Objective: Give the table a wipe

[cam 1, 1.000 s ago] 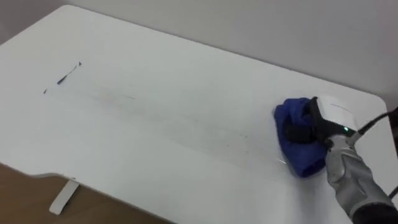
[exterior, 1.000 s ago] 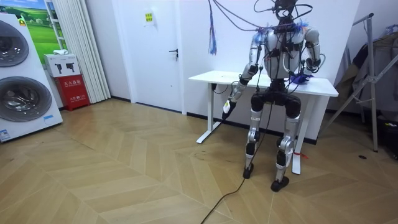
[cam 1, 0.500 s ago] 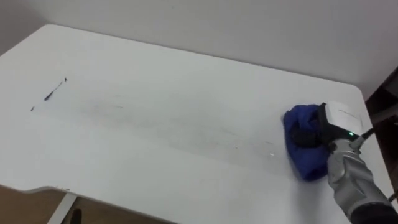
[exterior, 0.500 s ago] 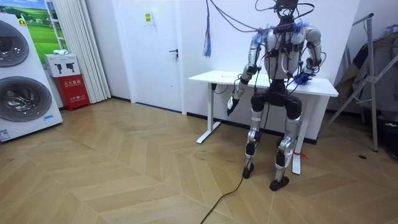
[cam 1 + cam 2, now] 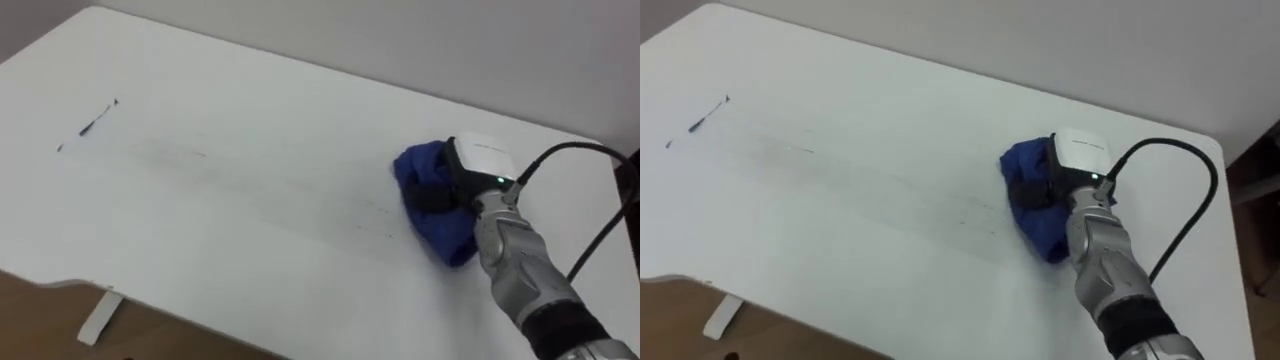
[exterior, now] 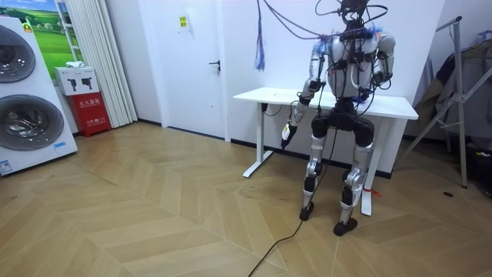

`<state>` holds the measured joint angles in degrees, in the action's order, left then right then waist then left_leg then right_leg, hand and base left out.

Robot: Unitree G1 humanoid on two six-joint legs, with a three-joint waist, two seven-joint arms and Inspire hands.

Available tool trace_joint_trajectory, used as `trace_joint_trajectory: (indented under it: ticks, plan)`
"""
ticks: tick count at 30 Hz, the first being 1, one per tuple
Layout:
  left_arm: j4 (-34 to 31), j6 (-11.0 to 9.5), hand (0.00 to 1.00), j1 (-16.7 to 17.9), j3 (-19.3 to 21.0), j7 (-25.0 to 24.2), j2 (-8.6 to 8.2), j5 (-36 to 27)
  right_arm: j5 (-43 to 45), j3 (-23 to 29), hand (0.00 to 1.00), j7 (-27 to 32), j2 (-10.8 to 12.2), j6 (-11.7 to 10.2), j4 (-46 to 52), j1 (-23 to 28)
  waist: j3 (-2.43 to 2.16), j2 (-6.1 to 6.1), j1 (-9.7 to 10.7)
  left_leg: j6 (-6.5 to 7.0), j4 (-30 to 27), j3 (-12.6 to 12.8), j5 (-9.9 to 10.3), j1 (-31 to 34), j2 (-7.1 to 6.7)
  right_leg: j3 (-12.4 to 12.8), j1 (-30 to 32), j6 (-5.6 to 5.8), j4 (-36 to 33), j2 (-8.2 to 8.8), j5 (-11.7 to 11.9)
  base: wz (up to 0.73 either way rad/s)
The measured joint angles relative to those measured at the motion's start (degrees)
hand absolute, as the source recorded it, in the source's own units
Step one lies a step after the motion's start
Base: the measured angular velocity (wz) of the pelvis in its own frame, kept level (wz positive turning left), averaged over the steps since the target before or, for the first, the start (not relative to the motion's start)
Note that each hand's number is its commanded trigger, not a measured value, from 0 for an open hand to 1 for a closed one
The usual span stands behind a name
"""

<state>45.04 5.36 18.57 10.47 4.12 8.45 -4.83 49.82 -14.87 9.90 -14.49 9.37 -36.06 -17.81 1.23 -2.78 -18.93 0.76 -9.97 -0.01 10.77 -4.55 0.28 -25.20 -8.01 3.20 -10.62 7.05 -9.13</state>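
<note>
Down on the left eye view, the white table (image 5: 250, 250) runs from the upper left corner to the right edge of the frame. The blue cloth (image 5: 428, 205) lies bunched on it right of centre, well away from the near edge. The right hand (image 5: 472, 178) comes in from the lower right and sits on top of the cloth, its dark fingers (image 5: 436, 197) curled into the folds so that it grips the cloth and presses it on the tabletop. A short dark ink streak (image 5: 97, 118) marks the table at the upper left, well apart from the cloth. A faint grey smear (image 5: 260, 195) runs from there toward the cloth across the middle. At the lower left, under the table's edge, a white table foot (image 5: 100, 318) rests on the wooden floor (image 5: 30, 310).

Next, the right eye view has the same scene. The cloth (image 5: 1028, 205) lies at centre right under the hand (image 5: 1072, 165), and the ink streak (image 5: 708, 112) is at the upper left.

Last, the room view has the robot standing upright at the near long side of the table (image 6: 261, 95), in the upper right of the frame, with its back to the camera. Its left hand (image 6: 287, 132) hangs below the tabletop's level, just off the table's front edge. Two washing machines (image 6: 23, 108) and a red box (image 6: 91, 104) stand at the left edge, a door (image 6: 192, 61) is beside the table, and a clothes rack (image 6: 461, 100) stands at the far right.
</note>
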Motion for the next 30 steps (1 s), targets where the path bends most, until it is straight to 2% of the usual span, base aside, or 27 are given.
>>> trace_joint_trajectory:
  ticks: [2, 6, 8, 13, 15, 19, 23, 25, 29, 30]
  plan:
    - [0.0, 0.0, 0.0, -1.1, -0.1, 0.0, -0.21, -0.1, -0.2, 0.6, 0.0, 0.2, 0.0, -0.3, 0.3, 0.9, -0.23, 0.15, 0.2, 0.0, 0.3, 0.7, 0.0, 0.0, 0.03, 0.4, 0.3, 0.0, 0.0, -0.02, 0.0, -0.12]
    - [-0.5, 0.0, 0.0, -2.6, -1.9, 0.2, -0.42, -0.7, 0.1, 0.4, 0.0, 0.8, 0.1, -1.6, 2.8, 4.0, -1.12, 0.04, 2.0, 0.02, 0.5, 1.3, 0.0, -0.1, -0.01, 1.4, 0.6, 0.0, 0.0, -0.03, 0.0, -0.05]
    - [-1.2, -0.3, 0.0, -2.9, -2.1, 0.2, -0.5, -0.7, -0.2, 0.7, 0.0, 1.3, 0.3, -2.4, 3.5, 6.0, -1.28, -0.17, 2.9, 0.02, 0.4, 1.2, 0.0, -0.5, 0.0, 1.4, 0.2, 0.0, 0.1, -0.02, 0.0, 0.03]
    - [-1.2, -0.7, 0.0, -3.5, -2.3, 0.1, -0.5, -1.5, -1.8, 1.8, 0.0, 2.2, 0.9, -4.6, 5.4, 9.5, -1.25, -0.24, 5.0, 0.03, 0.6, 1.4, 0.0, -1.7, -0.1, 1.9, -0.3, 0.08, 0.1, 0.19, 0.0, 0.01]
    - [-1.1, -0.9, 0.0, -3.6, -2.3, 0.2, -0.49, -2.1, -1.8, 2.5, 0.0, 2.3, 0.9, -6.4, 6.4, 10.6, -1.24, -0.22, 6.1, 0.25, 0.6, 1.3, 0.1, -1.9, -0.13, 2.5, -0.5, 0.13, 0.0, 0.19, -0.1, -0.04]
    - [-1.0, -1.0, 0.0, -3.5, -2.2, 0.2, -0.53, -1.9, -2.2, 2.8, 0.0, 1.8, 0.9, -7.0, 9.4, 12.7, -1.23, -0.19, 6.6, 0.38, 0.8, 1.5, 0.6, -1.9, -0.14, 3.1, -0.8, 0.13, 0.0, 0.15, -0.1, -0.09]
    - [-1.3, -1.0, 0.0, -2.7, -2.2, 0.2, -0.5, -1.8, -2.6, 3.0, 0.0, -0.6, 0.9, -7.7, 12.0, 14.0, -1.27, -0.1, 8.0, 0.42, 0.5, 2.0, 0.6, -1.9, -0.24, 3.7, -0.8, 0.13, 0.1, 0.18, -0.1, -0.05]
    - [-2.6, -1.0, 0.0, -2.2, -2.2, 0.2, -0.51, -1.9, -3.0, 3.5, 0.0, -1.0, 0.9, -8.7, 12.6, 15.0, -1.29, -0.06, 8.4, 0.42, 0.4, 2.2, 0.6, -2.0, -0.22, 4.0, -1.0, 0.13, 0.0, 0.14, -0.1, -0.02]
    - [-3.4, -1.8, 0.0, -1.2, -1.5, -0.4, -0.57, -1.9, -4.8, 5.5, 0.0, -3.0, 0.9, -10.7, 16.5, 18.2, -1.82, 0.89, 9.6, 0.43, 0.4, 2.3, 0.6, -2.0, -0.27, 4.1, -1.0, 0.18, 0.0, 0.18, 0.0, 0.0]
    - [-3.2, -2.0, 0.0, -1.0, -0.8, -0.5, -0.58, -1.9, -4.9, 6.2, 0.0, -3.7, 0.9, -11.0, 17.5, 19.1, -1.82, 1.07, 9.8, 0.43, 0.5, 2.3, 0.6, -2.1, -0.25, 4.2, -1.0, 0.18, 0.0, 0.17, -0.1, 0.0]
